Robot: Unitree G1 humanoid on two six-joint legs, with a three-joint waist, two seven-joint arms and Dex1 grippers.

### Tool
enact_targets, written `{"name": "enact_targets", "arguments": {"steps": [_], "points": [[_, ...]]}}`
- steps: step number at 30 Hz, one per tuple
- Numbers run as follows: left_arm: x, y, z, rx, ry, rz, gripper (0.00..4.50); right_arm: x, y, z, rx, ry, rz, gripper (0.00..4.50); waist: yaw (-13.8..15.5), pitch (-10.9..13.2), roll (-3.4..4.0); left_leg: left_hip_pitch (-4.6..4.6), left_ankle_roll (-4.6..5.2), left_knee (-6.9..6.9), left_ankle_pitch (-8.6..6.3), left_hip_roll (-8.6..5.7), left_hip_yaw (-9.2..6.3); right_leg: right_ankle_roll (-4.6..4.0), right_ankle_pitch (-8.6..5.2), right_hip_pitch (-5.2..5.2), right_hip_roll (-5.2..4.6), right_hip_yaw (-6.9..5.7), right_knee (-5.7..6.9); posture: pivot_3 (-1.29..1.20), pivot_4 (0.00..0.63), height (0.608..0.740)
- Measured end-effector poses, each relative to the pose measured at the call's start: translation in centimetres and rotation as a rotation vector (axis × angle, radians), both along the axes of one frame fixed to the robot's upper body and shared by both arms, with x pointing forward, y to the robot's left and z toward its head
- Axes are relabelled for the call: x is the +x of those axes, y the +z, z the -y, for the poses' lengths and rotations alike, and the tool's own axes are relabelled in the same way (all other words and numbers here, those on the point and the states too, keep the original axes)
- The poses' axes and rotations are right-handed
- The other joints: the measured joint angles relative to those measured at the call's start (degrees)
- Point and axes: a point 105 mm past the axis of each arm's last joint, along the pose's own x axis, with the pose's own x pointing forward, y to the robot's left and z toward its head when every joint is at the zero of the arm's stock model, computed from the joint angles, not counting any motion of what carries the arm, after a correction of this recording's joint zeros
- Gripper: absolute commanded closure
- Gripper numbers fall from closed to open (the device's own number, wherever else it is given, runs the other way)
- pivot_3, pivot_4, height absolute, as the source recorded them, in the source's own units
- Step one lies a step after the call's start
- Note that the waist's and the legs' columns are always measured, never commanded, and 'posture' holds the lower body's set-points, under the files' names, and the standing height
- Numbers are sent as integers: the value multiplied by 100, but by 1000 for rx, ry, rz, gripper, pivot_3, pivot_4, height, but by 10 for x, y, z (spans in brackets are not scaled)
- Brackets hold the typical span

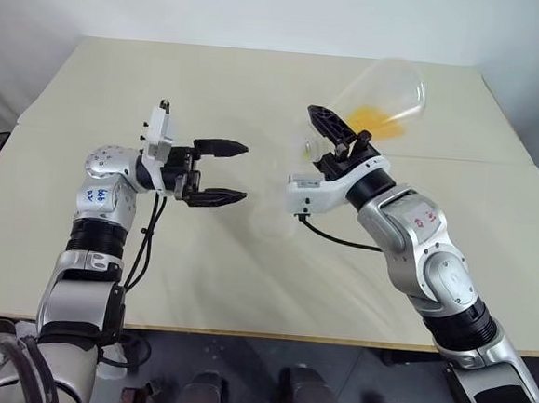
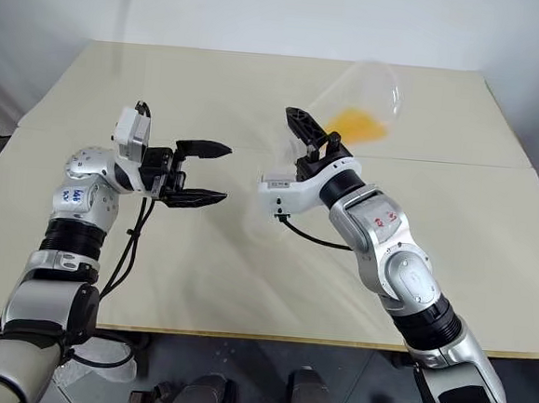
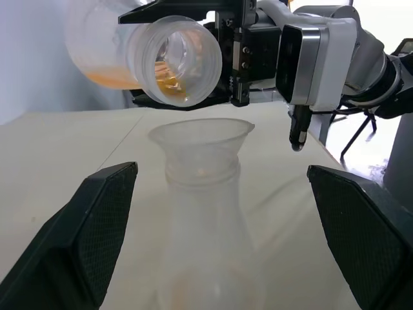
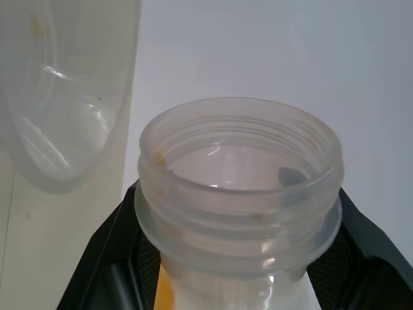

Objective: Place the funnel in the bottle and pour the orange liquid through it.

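The right gripper [image 1: 335,137] was clamped on the neck of a clear tapered plastic container [image 1: 385,97] with a ribbed threaded mouth, tipped sideways, yellow-orange liquid [image 1: 376,123] pooled inside. Right under its mouth, a small clear funnel [image 3: 201,132] sat in the frosted flask-shaped bottle [image 3: 205,226] on the beige table [image 1: 260,79]. The left gripper [image 1: 223,172] was spread wide beside it, pinching nothing

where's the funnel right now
The funnel sits in the bottle neck, between the open left gripper and the right gripper's tilted container.
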Motion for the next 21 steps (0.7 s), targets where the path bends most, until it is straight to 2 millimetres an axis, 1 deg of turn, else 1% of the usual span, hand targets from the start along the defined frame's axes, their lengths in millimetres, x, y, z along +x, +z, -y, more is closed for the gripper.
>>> {"name": "enact_targets", "arguments": {"steps": [7, 14, 21], "points": [[0, -1, 0, -2, -1, -14, 0, 3, -4, -1, -17, 7, 7, 2042, -5, 0, 0, 0, -1, 0, 0, 0, 0, 0, 0, -1, 0, 0, 2, 0, 150, 740], [-1, -1, 0, -2, -3, -15, 0, 3, -1, -5, -18, 21, 25, 2042, -5, 0, 0, 0, -1, 2, 0, 0, 0, 0, 0, -1, 0, 0, 4, 0, 150, 740], [-2, 0, 0, -2, -7, -24, 0, 2, -1, -6, -27, 34, 34, 2042, -6, 0, 0, 0, -1, 2, 0, 0, 0, 0, 0, -1, 0, 0, 4, 0, 150, 740]]}}
